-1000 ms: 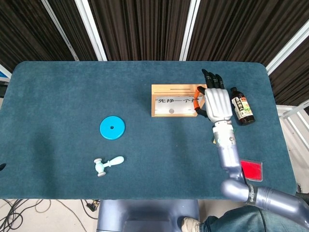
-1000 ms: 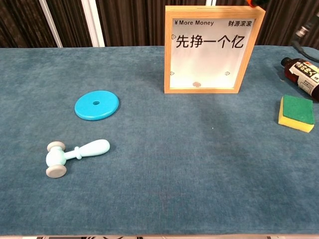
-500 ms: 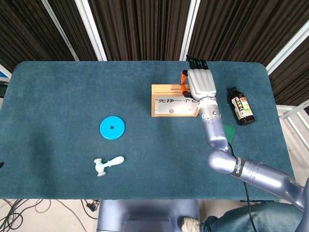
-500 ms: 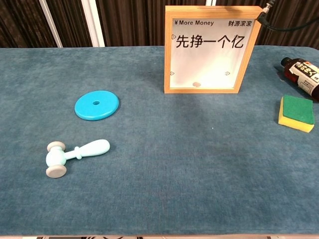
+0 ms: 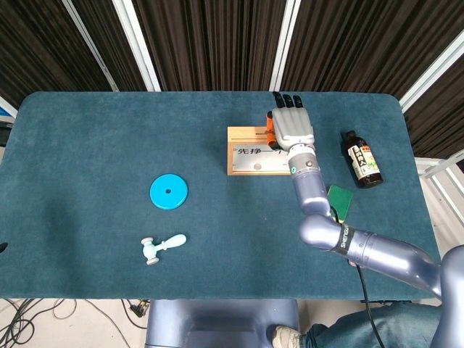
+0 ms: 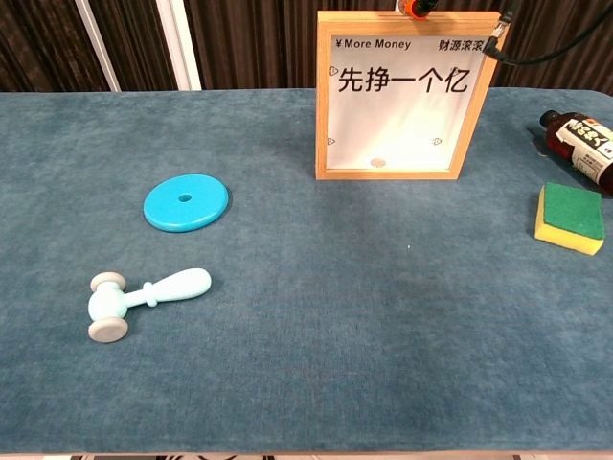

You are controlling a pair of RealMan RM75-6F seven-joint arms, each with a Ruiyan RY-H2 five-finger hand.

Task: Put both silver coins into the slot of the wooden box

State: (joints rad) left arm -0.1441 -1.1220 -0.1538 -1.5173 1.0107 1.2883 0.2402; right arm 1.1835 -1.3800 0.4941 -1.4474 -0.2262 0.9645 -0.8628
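Dark slatted wall panels with white uprights behind; teal felt-covered table (image 5: 94, 145) in front.

Wooden box (image 6: 407, 94): upright near the far middle-right of the table, pale front panel printed "¥ More Money" over Chinese characters. One silver coin (image 6: 378, 162) visible behind the panel, lying at the bottom. Slot along the top edge, seen from the head view.

Right hand (image 5: 291, 125): poised over the right end of the box top, back of the hand upward, dark fingers pointing away toward the far table edge. An orange-tipped digit at the left side of the hand, just above the box top in the chest view. Contents of the hand hidden; held or released, cannot tell. Second coin not made out.

Left hand: only a dark fingertip in sight, at the left edge of the head view.

Dark sauce bottle (image 5: 362, 159): lying flat, right of the box.
Green-and-yellow sponge (image 6: 569, 217): nearer than the bottle, at right.
Blue disc (image 5: 168, 192): flat, with centre hole, left of middle.
Pale blue toy hammer (image 6: 144, 300): lying on its side, nearer than the disc.
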